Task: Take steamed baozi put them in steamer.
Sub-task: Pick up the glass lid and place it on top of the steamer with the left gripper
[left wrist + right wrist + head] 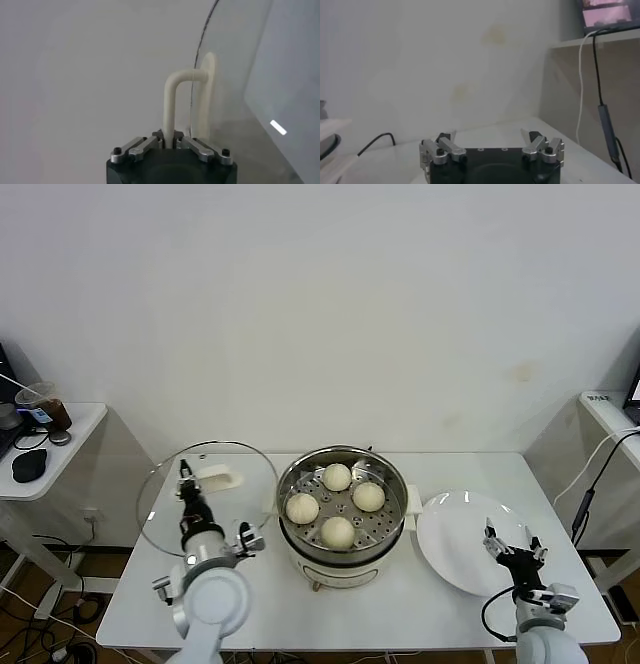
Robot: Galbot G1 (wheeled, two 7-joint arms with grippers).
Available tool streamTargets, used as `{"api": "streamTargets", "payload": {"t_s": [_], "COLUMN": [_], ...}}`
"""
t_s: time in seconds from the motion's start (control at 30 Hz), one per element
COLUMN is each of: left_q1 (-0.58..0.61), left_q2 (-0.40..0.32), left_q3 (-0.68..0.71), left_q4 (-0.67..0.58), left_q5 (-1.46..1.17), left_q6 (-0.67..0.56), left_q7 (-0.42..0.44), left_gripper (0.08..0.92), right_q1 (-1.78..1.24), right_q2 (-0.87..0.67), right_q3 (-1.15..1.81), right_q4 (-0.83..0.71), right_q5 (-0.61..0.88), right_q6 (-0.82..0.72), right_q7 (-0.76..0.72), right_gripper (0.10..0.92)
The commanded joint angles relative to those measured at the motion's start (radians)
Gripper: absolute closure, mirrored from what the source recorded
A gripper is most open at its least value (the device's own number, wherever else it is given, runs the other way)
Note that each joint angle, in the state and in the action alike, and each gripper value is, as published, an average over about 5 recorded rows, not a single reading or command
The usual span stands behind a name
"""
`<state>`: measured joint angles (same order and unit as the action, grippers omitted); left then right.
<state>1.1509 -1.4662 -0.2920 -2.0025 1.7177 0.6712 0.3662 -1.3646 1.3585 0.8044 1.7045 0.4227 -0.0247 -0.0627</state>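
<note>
Though partly shadowed, four steamed baozi (337, 476) in steamer (388, 529)

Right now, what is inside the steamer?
Four steamed baozi sit apart on the perforated tray inside the steamer. The tray covers whatever lies beneath it. No lid is on the pot.

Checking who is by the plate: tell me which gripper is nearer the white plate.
Right. The right gripper hovers open over the white plate; the left gripper is beyond the steamer, shut on the glass lid's handle.
</note>
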Motion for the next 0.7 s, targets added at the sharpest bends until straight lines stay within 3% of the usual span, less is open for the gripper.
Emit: {"api": "streamTargets", "payload": {"t_s": [0.03,0.37,0.7], "left_q1": [-0.07,-0.215,-0.296], "left_q2": [-0.041,-0.098,-0.137], "left_q3": [0.239,0.418,0.474], "left_q4": [0.008,0.088,0.214], "left_q5": [0.063,-0.087,-0.266], "left_q6": [0.021,0.023,0.024], "left_q7": [0.06,0.033,-0.036], "left_gripper": [0.828,0.828,0.828], "right_q1": [0.003,-0.012,-0.017], "right_q2": [0.01,0.03,0.039], "right_q3": [-0.005,0.002,0.012], "right_q4": [-0.018,-0.013,-0.002], "right_q5": [-0.022,-0.039,-0.046], "right_q6": [0.011,0.009,0.001], "right_q7": [-0.002,-0.002,-0.001], "right_gripper": [0.203,0.203,0.203]}}
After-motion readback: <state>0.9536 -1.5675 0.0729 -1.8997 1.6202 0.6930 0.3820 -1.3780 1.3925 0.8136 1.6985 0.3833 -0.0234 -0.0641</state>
